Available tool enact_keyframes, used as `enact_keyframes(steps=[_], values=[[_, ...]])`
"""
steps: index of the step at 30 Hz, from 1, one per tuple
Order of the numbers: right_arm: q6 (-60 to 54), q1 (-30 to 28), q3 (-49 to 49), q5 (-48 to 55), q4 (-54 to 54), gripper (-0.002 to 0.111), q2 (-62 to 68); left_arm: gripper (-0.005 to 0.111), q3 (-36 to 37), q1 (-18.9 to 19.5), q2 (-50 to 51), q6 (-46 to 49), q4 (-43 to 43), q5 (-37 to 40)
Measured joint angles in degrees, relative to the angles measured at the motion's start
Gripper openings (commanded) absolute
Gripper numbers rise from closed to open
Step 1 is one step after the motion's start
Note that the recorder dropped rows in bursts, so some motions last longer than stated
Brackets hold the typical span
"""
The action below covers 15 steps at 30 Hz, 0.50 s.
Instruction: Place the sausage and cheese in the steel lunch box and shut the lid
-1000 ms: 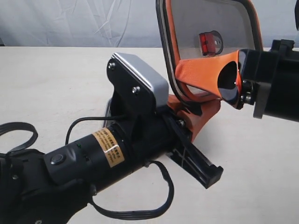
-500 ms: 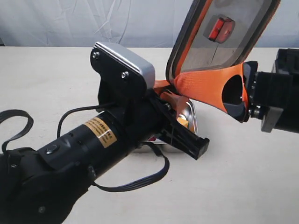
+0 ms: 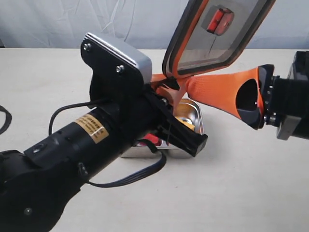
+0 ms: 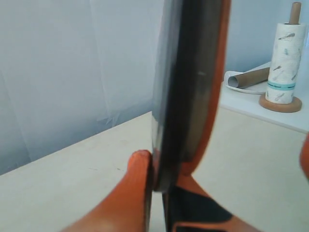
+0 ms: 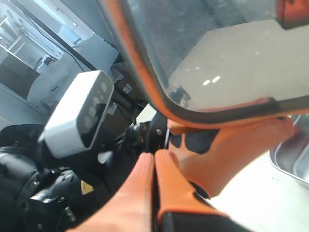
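Pale beige bench (image 3: 251, 188) runs back to a white sheet (image 3: 96, 19) hung behind its far edge.

Above it, the lid (image 3: 219, 38) hangs in the air, tilted steeply on edge. Its smoky panel faces the exterior camera, the orange seal runs along its rim, and the red valve tab (image 3: 217, 20) sits at the centre. The left gripper (image 3: 169, 83) is clamped on the lid's lower edge. The left wrist view shows the lid (image 4: 186, 87) edge-on, pinched between the orange fingers (image 4: 137, 193).

The right gripper (image 3: 189, 86) reaches in just under that same edge with its fingers (image 5: 145, 188) pressed flat together. Nothing shows between them, and whether their tips touch the lid cannot be told.

Directly below, the steel lunch box (image 3: 195, 108) stands open on the bench, well in from the far edge. The left arm (image 3: 87, 140) covers much of it. A yellow-orange patch inside, the cheese (image 3: 186, 122) by its colour, lies toward the box's far right corner. A sliver of glossy red, apparently the sausage (image 3: 146, 141), peeks out under the arm. The divider is hidden, so their compartments cannot be told.

A grey wrist camera (image 3: 123, 55) sits on top of the left arm. Beyond the bench, a paper-towel roll (image 4: 286, 53) stands on a white surface, with a cardboard tube (image 4: 248, 77) lying beside it.
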Motion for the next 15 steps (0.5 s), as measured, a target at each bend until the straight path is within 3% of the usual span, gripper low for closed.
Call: enact_keyframes(steps=[6, 15], values=[[1.92, 0.0, 0.0, 0.0, -2.46, -0.001, 0.0, 0.0, 0.0, 0.0, -2.09, 7.03, -5.54, 1.77], [11.48, 0.0, 0.0, -0.34, -13.28, -0.001, -3.37, 0.0, 0.0, 0.0, -5.61, 29.12, -18.81, 4.49]])
